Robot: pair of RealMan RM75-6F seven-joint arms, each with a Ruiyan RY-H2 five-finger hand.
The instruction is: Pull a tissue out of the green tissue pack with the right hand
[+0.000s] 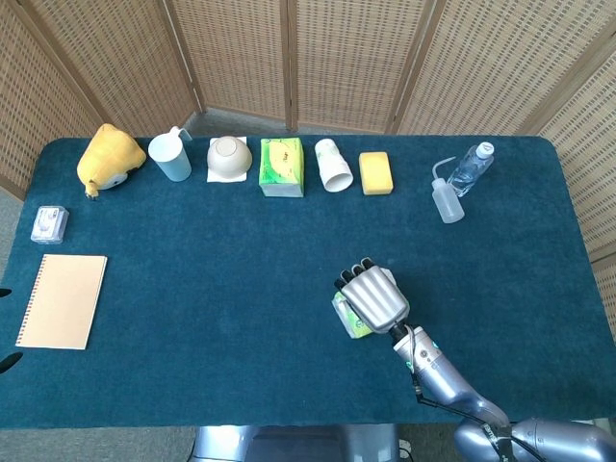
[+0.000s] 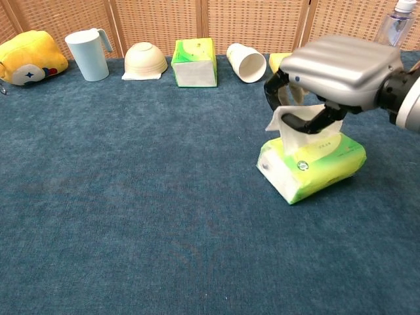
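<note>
Blue tablecloth point(image 2: 131, 216) — right hand point(image 2: 335, 72) pinches the tissue point(image 2: 292, 128) above the green tissue pack point(image 2: 315, 164).

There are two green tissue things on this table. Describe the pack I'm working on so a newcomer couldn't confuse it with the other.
On the blue table, skip the back row of items and look toward the near edge, right of centre, under the right hand. The green tissue pack lies there alone: a soft, flat pillow-shaped wrapper with a white tissue sticking up from its top. The green tissue box in the back row is a rigid upright cube.
</note>
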